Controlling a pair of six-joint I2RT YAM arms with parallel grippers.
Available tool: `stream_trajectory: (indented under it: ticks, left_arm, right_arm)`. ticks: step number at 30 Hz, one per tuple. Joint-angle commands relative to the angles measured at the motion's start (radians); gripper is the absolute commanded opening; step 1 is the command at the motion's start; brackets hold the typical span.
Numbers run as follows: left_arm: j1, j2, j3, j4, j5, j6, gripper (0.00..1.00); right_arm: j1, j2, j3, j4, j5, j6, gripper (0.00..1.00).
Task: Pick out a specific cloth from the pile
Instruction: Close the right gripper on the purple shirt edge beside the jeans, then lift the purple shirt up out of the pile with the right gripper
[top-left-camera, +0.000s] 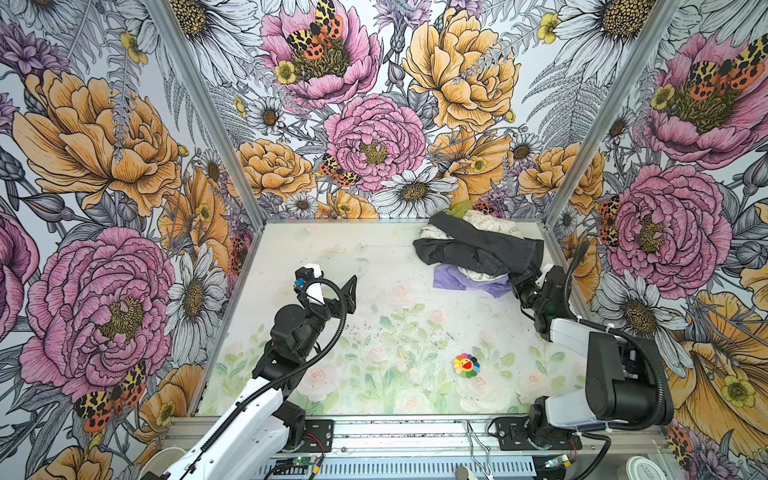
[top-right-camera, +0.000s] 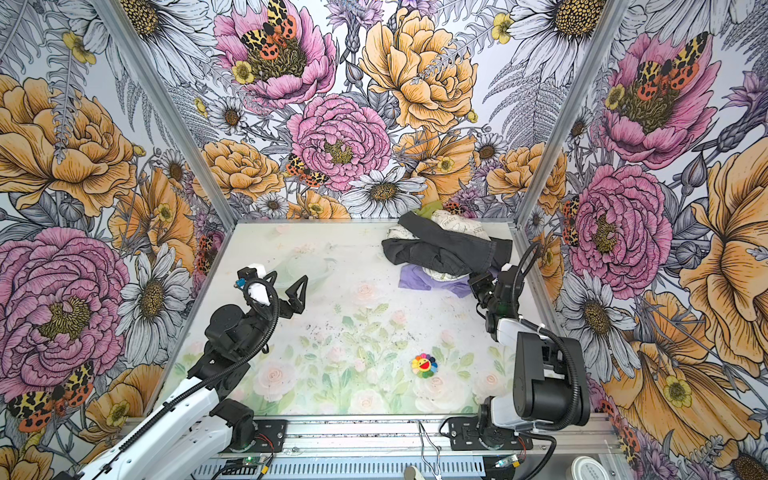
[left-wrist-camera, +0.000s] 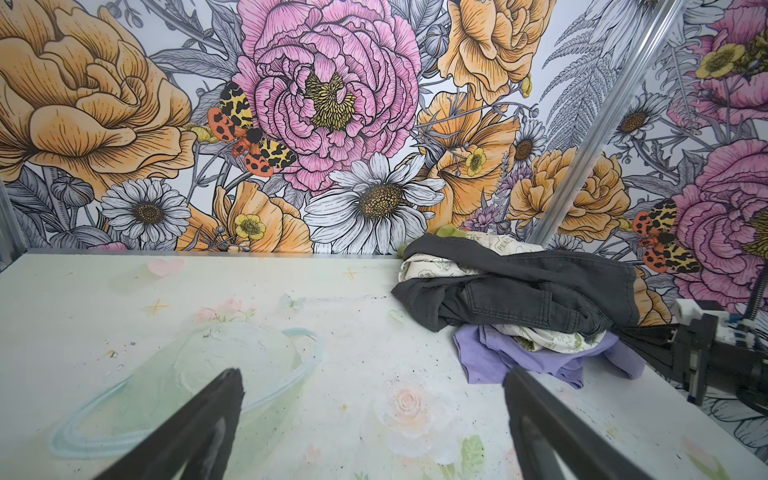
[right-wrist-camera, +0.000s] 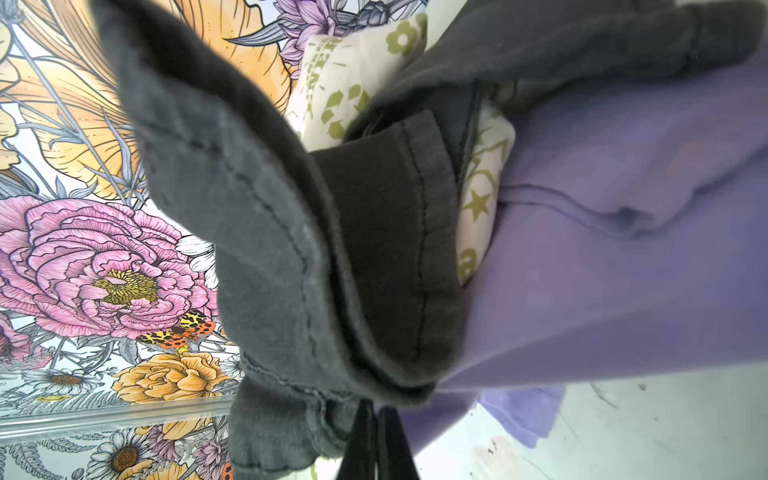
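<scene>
The pile (top-left-camera: 478, 245) (top-right-camera: 446, 245) lies in the far right corner of the table. A dark grey garment (top-left-camera: 478, 249) (left-wrist-camera: 519, 299) (right-wrist-camera: 270, 208) drapes over a cream printed cloth (top-left-camera: 482, 220) (right-wrist-camera: 353, 70), with lime-green fabric (top-left-camera: 461, 208) at the back. The lavender cloth (top-left-camera: 457, 280) (top-right-camera: 415, 280) (left-wrist-camera: 498, 357) (right-wrist-camera: 602, 270) sticks out from under the pile's near edge. My right gripper (top-left-camera: 513, 276) (top-right-camera: 474, 279) (right-wrist-camera: 376, 405) is shut at that edge, and lavender fabric runs taut into its tips beneath a grey fold. My left gripper (top-left-camera: 334, 278) (top-right-camera: 286, 280) (left-wrist-camera: 372, 372) is open and holds nothing, left of the pile.
A small rainbow flower toy (top-left-camera: 466, 365) (top-right-camera: 424, 365) lies on the painted table (top-left-camera: 374, 332) near the front right. Flower-printed walls enclose three sides. A metal corner post (left-wrist-camera: 602, 124) stands just behind the pile.
</scene>
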Motion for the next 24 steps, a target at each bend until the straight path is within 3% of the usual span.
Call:
stream_trajectory:
  ticks: [1, 24]
  left_arm:
    - [-0.007, -0.014, 0.0, -0.002, -0.004, -0.009, 0.98]
    - [-0.008, -0.038, -0.01, -0.004, -0.003, -0.016, 0.99]
  right_arm:
    - [0.0, -0.084, 0.06, -0.003, 0.01, -0.008, 0.0]
    - [0.02, -0.267, 0.239, -0.139, 0.016, -0.062, 0.0]
